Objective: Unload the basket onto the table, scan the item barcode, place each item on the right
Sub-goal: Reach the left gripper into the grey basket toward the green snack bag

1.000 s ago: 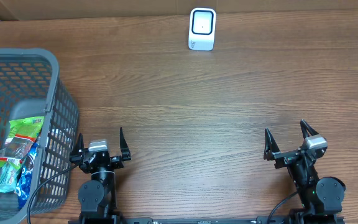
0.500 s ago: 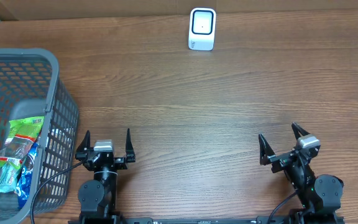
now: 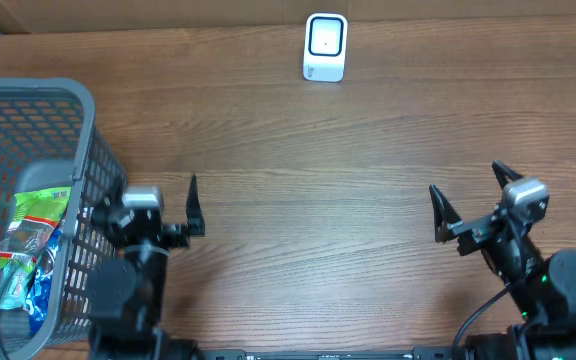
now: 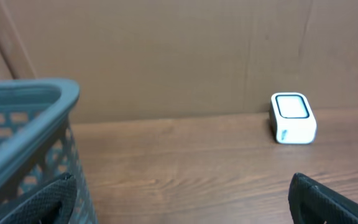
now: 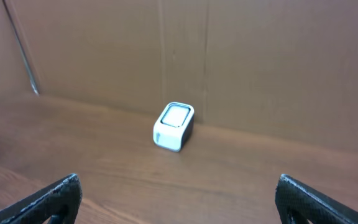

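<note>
The items lie in the grey mesh basket (image 3: 88, 120) at the left: a green packet (image 3: 40, 212) and a blue packet (image 3: 40, 292) beneath it. No barcode is readable. The white scanner (image 3: 325, 47) stands at the table's far edge; it also shows in the left wrist view, scanner (image 4: 293, 118), and in the right wrist view, scanner (image 5: 174, 126). My left gripper (image 3: 150, 200) is open right beside the basket's wall, empty; its fingertips (image 4: 50, 200) frame bare wood next to the basket (image 4: 23, 118). My right gripper (image 3: 466, 182) is open and empty at the near right, facing the scanner.
A brown cardboard wall (image 4: 166, 56) backs the table behind the scanner. The wooden tabletop (image 3: 308, 170) stretches between the two arms and the scanner. The basket's right wall stands just left of my left arm.
My left arm has risen and moved slightly forward beside the basket's wall. The right arm has risen, moved slightly forward and turned slightly. Both grippers stay open.
</note>
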